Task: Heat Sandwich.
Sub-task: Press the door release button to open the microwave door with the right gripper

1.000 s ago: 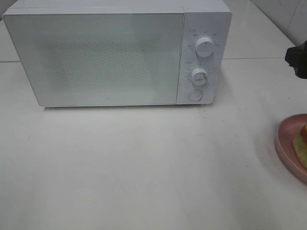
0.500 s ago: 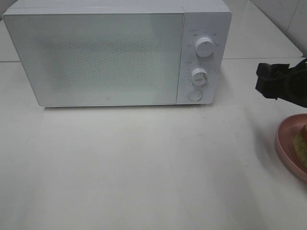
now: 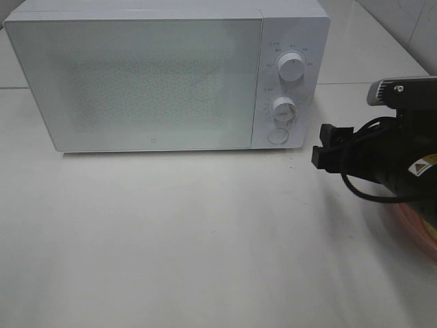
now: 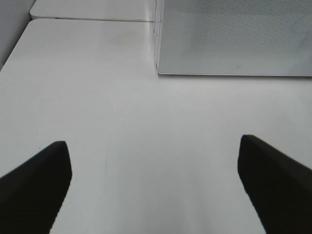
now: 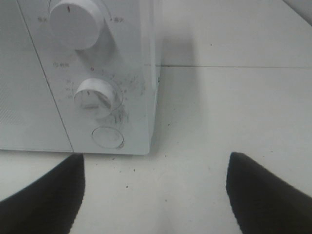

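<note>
From the high camera, the microwave (image 3: 136,75) fills the upper left and centre of the frame. Its door (image 3: 136,102) sits flush shut, and its front edge runs along the white table (image 3: 171,239). Below it the tabletop lies bare from the left edge to past the middle, which is wide room to move.

The right gripper (image 3: 325,145) reaches in from the right edge at mid-height. Its tips are just right of the microwave's lower right corner, not touching it, about level with the round button (image 3: 276,136). The jaws are spread wide with nothing between them. In its wrist view the 2 dark fingers (image 5: 44,195) fill the lower corners, with the upper knob (image 5: 77,19) and lower knob (image 5: 95,97) in the upper left.

That arm covers most of the pink plate (image 3: 415,236); only a sliver of rim shows at the lower right edge. I cannot see the sandwich in any of the 3 views.

The left gripper (image 4: 155,190) is also spread wide and holds nothing. Bare table lies ahead of it, with the microwave's corner in the upper right of its frame and the table's edge at the far left.
</note>
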You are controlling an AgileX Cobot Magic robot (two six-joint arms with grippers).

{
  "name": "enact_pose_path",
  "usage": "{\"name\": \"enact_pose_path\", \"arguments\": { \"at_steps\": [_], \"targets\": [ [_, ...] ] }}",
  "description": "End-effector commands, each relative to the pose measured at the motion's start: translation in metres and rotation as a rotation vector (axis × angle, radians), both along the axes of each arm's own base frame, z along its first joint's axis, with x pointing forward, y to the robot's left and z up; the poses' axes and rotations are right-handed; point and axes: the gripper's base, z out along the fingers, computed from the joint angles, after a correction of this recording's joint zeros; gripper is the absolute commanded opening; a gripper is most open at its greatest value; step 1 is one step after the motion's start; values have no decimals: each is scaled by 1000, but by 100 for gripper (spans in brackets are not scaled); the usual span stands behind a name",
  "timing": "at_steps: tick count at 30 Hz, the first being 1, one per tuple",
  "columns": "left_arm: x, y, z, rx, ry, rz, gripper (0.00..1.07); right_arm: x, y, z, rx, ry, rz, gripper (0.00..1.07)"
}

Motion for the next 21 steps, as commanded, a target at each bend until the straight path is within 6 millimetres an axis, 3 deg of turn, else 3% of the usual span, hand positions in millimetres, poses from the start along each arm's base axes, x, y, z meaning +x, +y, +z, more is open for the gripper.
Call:
{"name": "enact_pose_path", "arguments": {
  "at_steps": [1,8,17,21],
  "targets": [
    [-4,-1,-1,-8,-20,-2,87,-2,8,-6,-19,-2,9,76],
    [-4,-1,-1,-8,-20,-2,87,-10,22,-20,-34,28,1,76],
    [-4,-1,-1,-8,-20,-2,87,-13,25,-21,-19,32,-6,76],
    [-4,-1,-1,-8,-20,-2,87,-13,25,-21,82,39,-44,76]
  ]
}}
